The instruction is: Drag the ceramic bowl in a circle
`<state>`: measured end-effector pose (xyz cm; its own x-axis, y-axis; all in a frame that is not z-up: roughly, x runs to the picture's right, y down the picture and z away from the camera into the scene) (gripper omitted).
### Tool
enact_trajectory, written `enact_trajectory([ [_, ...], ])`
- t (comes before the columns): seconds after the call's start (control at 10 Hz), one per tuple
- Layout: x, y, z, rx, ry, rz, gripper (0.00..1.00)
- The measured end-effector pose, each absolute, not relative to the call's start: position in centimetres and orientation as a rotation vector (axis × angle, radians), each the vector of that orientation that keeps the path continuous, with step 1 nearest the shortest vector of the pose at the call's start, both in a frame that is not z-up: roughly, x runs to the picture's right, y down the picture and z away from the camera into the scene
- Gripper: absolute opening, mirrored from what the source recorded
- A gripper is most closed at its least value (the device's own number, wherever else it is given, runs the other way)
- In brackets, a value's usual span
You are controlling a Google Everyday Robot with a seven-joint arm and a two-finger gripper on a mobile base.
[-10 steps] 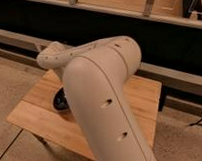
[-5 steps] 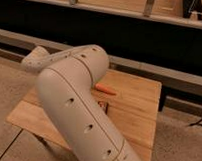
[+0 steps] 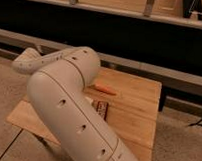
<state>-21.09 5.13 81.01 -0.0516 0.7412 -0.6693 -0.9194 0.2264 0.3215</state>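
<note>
My bulky white arm (image 3: 70, 106) fills the left and middle of the camera view and covers much of the wooden table (image 3: 135, 111). The black ceramic bowl is hidden behind the arm. My gripper is out of view, hidden behind the arm's near part in the middle. A slim orange carrot-like object (image 3: 105, 89) lies on the table just right of the arm. A small flat reddish-brown rectangular item (image 3: 101, 108) lies in front of it, partly covered by the arm.
The small wooden table stands on a speckled floor. A long dark bench or counter face (image 3: 143, 38) with a pale ledge runs behind it. A black cable (image 3: 198, 124) lies on the floor at the right.
The arm has swung to the left across the table. The bowl seen at its left edge a second ago is now covered. The orange object and the reddish-brown item have come into view.
</note>
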Motion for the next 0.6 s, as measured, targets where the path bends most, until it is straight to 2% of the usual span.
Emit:
enact_trajectory([
  [0.1, -21.0, 5.0, 80.6, -0.269, 0.857, 1.39, 0.01],
  [0.2, -20.8, 4.9, 80.2, -0.28, 0.84, 1.41, 0.07],
  [0.3, -20.1, 4.7, 79.9, -0.289, 0.832, 1.435, 0.19],
  [0.6, -18.5, 4.6, 79.7, -0.298, 0.836, 1.469, 0.45],
])
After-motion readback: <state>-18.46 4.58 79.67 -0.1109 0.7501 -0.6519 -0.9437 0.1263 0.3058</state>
